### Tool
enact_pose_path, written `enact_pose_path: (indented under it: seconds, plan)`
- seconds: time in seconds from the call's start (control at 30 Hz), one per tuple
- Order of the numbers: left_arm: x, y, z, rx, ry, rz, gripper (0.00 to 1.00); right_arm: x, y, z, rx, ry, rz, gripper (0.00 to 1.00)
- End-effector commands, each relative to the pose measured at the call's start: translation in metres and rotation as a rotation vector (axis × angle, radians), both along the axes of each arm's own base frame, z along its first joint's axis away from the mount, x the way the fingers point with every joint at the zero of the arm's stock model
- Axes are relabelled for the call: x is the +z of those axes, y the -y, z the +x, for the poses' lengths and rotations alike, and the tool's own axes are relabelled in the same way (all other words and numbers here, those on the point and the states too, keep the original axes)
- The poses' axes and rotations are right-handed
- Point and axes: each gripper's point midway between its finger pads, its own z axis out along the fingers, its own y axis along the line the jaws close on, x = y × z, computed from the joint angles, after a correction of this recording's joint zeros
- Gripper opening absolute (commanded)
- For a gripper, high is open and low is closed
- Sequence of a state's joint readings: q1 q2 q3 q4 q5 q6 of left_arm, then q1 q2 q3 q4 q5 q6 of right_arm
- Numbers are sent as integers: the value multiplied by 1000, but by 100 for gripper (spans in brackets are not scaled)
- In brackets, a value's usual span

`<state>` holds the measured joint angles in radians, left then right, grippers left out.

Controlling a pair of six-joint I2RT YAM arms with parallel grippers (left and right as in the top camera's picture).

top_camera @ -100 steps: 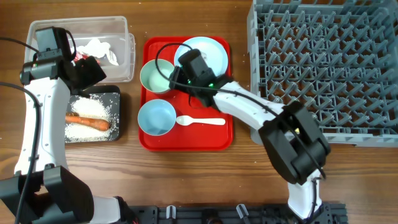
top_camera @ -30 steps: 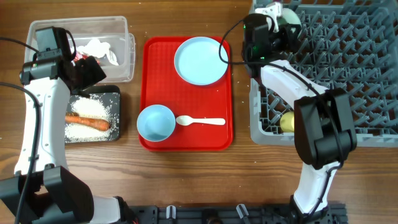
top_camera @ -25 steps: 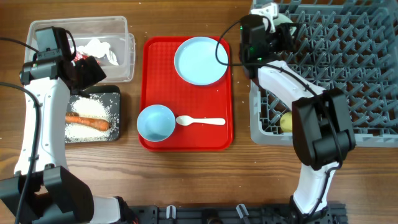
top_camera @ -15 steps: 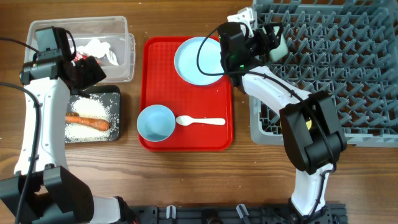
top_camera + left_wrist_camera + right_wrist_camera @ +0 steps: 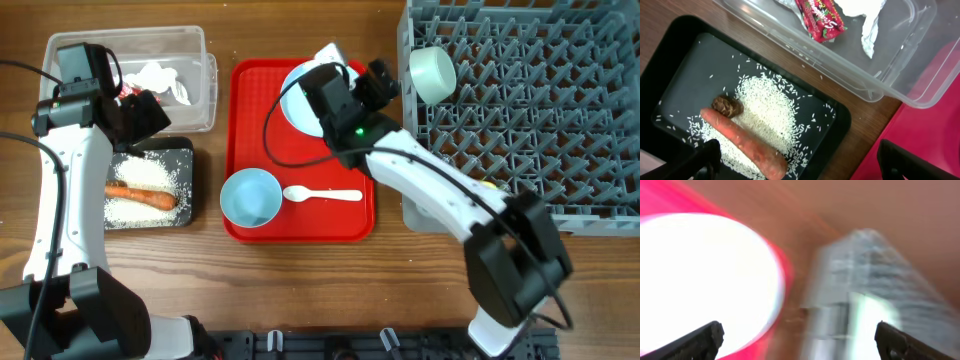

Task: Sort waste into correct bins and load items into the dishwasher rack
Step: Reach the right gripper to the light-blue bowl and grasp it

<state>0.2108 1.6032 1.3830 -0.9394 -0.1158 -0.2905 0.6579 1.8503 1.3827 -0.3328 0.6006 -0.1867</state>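
The mint-white bowl (image 5: 432, 73) stands on its side among the pegs at the grey dishwasher rack's (image 5: 520, 130) far-left corner. My right gripper (image 5: 352, 72) is open and empty above the light blue plate (image 5: 300, 95) on the red tray (image 5: 300, 215); its wrist view is blurred, showing the plate (image 5: 705, 275) and the rack (image 5: 865, 290). The blue bowl (image 5: 251, 194) and white spoon (image 5: 322, 195) lie on the tray. My left gripper (image 5: 795, 165) is open above the black tray (image 5: 680, 65) holding the carrot (image 5: 745, 147), rice (image 5: 770, 110) and brown lump (image 5: 728, 106). The napkin (image 5: 160, 78) and red wrapper (image 5: 819, 19) lie in the clear tub (image 5: 190, 110).
A small yellow patch (image 5: 490, 184), probably the cup, shows in the rack beside my right arm. Bare wooden table (image 5: 300, 290) lies in front of the red tray.
My right gripper let go of the mint-white bowl in the rack and swung left, back over the plate on the red tray. The left arm has not moved.
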Motion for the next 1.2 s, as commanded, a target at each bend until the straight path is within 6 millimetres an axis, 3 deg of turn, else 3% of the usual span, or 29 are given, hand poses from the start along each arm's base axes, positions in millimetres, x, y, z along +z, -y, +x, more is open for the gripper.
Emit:
enact_pose_path:
  seconds: [0.0, 0.03, 0.1, 0.13, 0.23, 0.3, 0.43, 0.57, 0.73, 0.83, 0.97, 1.03, 1.13, 1.17]
  plan:
    - [10, -5, 2, 16, 27, 16, 100, 21, -91, -81, 353, -383, 596, 100]
    - [10, -5, 2, 16, 27, 15, 100, 33, -108, -105, 388, -502, 749, 100]
    - [10, -5, 2, 15, 27, 15, 100, 29, -120, -123, 360, -634, 866, 100]
    - [10, -5, 2, 16, 27, 16, 100, 15, -122, -126, 317, -668, 875, 98]
    - [10, -5, 2, 16, 27, 16, 100, -27, -119, -127, 151, -721, 855, 77]
    - [10, -5, 2, 16, 27, 15, 100, -66, -119, -128, 4, -745, 809, 68]
    - [10, -5, 2, 16, 27, 16, 100, -113, -126, -141, -101, -788, 740, 60]
    - [10, -5, 2, 15, 27, 15, 100, -148, -125, -151, -138, -840, 683, 50]
    - [10, -5, 2, 16, 27, 15, 100, -145, -127, -147, -133, -825, 696, 31]
    - [10, -5, 2, 16, 27, 16, 100, -140, -122, -140, -144, -818, 710, 6]
    - [10, -5, 2, 16, 27, 15, 100, -118, -113, -133, -145, -796, 738, 4]
    - [10, -5, 2, 16, 27, 15, 100, -90, -108, -126, -130, -756, 777, 4]
    - [10, -5, 2, 16, 27, 15, 100, -18, -82, -113, -82, -631, 851, 4]
    - [10, -5, 2, 15, 27, 15, 100, -3, -73, -111, -80, -594, 852, 4]
